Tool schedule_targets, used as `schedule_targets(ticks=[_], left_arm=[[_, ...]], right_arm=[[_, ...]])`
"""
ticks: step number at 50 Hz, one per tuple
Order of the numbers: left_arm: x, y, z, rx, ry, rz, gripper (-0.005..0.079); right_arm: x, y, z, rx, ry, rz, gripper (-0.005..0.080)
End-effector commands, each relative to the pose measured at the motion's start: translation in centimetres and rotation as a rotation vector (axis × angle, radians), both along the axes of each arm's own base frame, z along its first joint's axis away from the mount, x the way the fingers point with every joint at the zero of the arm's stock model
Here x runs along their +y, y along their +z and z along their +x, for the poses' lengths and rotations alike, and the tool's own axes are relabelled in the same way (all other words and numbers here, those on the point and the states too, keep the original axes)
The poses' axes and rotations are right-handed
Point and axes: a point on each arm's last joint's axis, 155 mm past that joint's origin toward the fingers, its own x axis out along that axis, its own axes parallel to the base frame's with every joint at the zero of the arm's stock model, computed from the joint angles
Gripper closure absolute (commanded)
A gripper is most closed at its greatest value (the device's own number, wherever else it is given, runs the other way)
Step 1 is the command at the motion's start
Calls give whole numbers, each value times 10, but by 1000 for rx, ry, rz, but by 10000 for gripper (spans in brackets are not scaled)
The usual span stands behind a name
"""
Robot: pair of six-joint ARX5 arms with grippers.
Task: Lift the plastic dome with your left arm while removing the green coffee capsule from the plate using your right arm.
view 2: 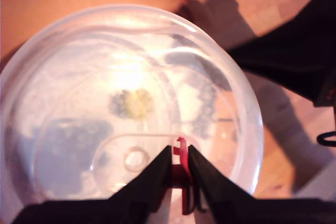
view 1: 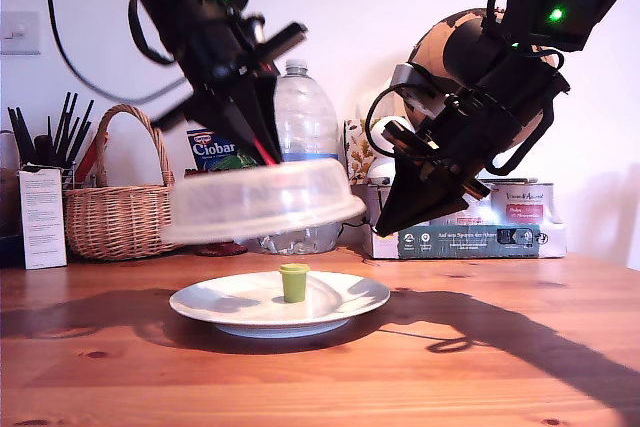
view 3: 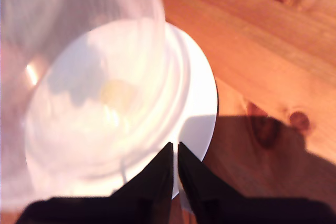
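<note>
Exterior view — plastic dome (view 1: pixel 262 199) held in the air over the plate (view 1: pixel 345 297), green coffee capsule (view 1: pixel 294 283) uncovered.

My first tool (view 2: pixel 179 150) is clamped on the small red tab (view 2: pixel 181 167) on top of the dome, which hangs tilted above the plate, its frosted, flared rim clear of it. The capsule, a matte olive cup shape, stands upright at the plate's middle. The plate is round, white, glossy and shallow, and rests on the knotty wooden surface (view 1: pixel 480 367). My second tool (view 3: pixel 175 145) hangs over the plate's edge — long, pointed black fingers (view 3: pixel 152 182) all but together, holding nothing.
</note>
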Motion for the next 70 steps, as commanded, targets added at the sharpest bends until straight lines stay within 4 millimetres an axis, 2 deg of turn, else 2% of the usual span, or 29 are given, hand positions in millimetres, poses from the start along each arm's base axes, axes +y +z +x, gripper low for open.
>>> schedule_targets(ticks=[1,16,26,30,36,44,52,70], left_arm=[[9,9,4,-32,2,7,763],[48,8,27,-51,77,40,763],[81,6,43,-71,134,72,763],[95,6,50,-78,160,81,763],[118,5,58,-87,200,97,763],[140,6,66,-89,245,99,763],[145,6,67,-88,254,98,763],[137,8,65,-81,238,62,763]], right_arm=[[1,5,-2,-18,20,-7,764],[16,2,-20,-42,143,-25,759],[40,2,-38,-82,261,-34,692],[50,2,-44,-126,325,-50,628],[58,-5,-42,-189,368,-94,461],[60,-23,-27,-232,344,-151,428],[59,-36,-9,-273,301,-184,371],[71,-44,-3,-252,261,-123,358]])
